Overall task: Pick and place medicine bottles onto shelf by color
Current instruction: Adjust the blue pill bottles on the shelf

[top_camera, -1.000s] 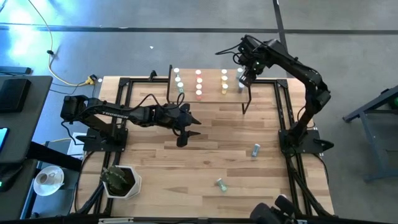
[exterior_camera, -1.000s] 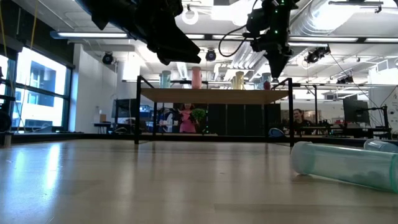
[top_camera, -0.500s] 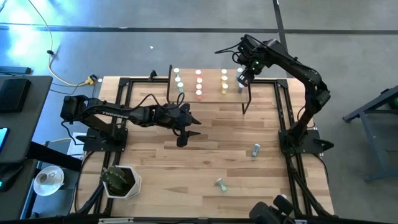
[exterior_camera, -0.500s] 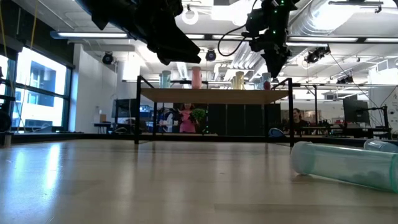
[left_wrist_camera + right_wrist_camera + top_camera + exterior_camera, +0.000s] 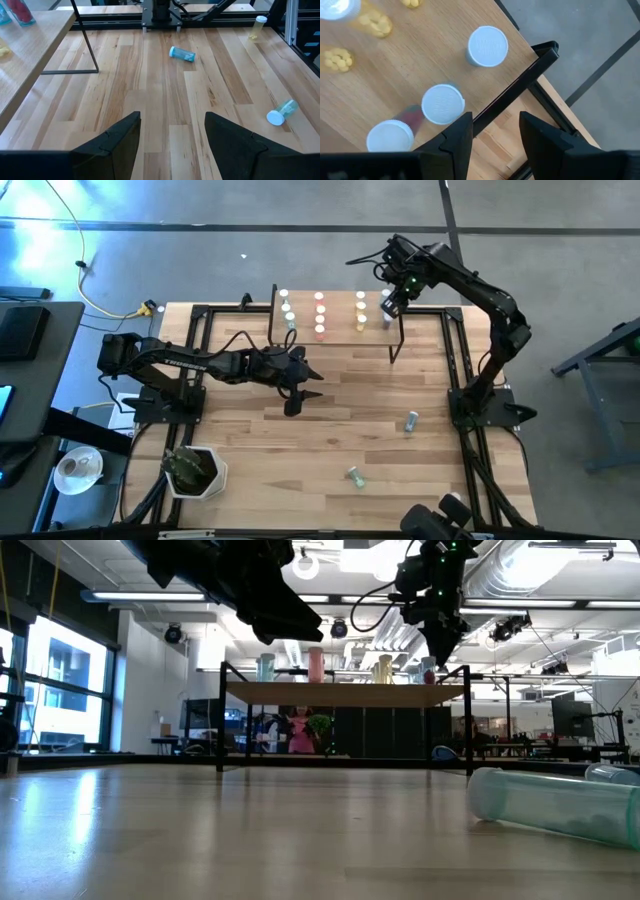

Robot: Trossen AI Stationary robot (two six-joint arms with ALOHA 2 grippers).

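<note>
The right gripper (image 5: pixel 392 302), open and empty, hangs just above the shelf (image 5: pixel 340 332) at its right end, over white-capped medicine bottles (image 5: pixel 442 103) standing close together near the edge. A careless descent could likely topple one off. The left gripper (image 5: pixel 297 394), open and empty, waits above the wooden counter (image 5: pixel 340 410), where smooth translucent cylindrical bottles (image 5: pixel 182 54) lie on their sides and could roll.
</note>
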